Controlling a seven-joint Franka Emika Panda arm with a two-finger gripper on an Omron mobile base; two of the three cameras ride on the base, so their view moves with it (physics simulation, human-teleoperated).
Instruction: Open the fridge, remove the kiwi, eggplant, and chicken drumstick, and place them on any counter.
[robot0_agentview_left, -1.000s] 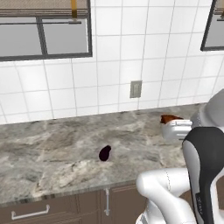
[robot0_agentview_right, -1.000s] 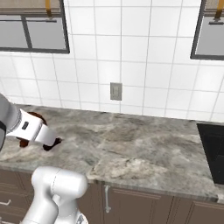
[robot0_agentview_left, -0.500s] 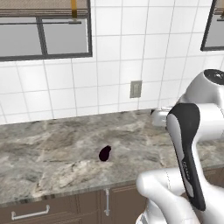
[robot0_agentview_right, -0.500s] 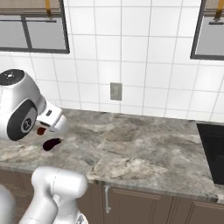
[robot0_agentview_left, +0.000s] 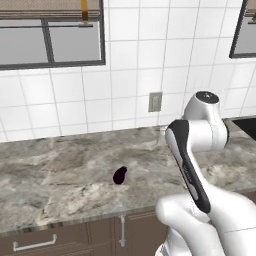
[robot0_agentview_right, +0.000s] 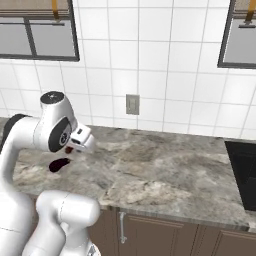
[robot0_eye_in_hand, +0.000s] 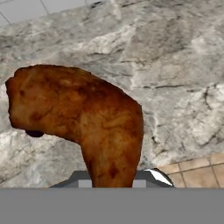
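My gripper (robot0_eye_in_hand: 114, 179) is shut on the thin end of the chicken drumstick (robot0_eye_in_hand: 83, 122), a reddish-brown piece held above the marbled counter (robot0_eye_in_hand: 175, 65). In the right base view the gripper (robot0_agentview_right: 80, 145) hangs over the counter (robot0_agentview_right: 165, 170) just past the eggplant (robot0_agentview_right: 59, 165), a small dark purple oval lying on the stone. That eggplant (robot0_agentview_left: 119, 175) also lies mid-counter in the left base view, and a dark sliver of it (robot0_eye_in_hand: 34, 133) peeks from under the drumstick. The fridge and the kiwi are out of view.
A tiled wall with an outlet (robot0_agentview_left: 155, 101) backs the counter, with windows above. A black cooktop (robot0_agentview_right: 245, 175) sits at the right end. Brown cabinet doors with metal handles (robot0_agentview_right: 120, 226) run below. My own arm (robot0_agentview_left: 192, 150) blocks the counter's right part.
The arm has swung up and inward, carrying the drumstick along the counter toward the eggplant. The eggplant has not moved and the jaws stay shut on the drumstick.
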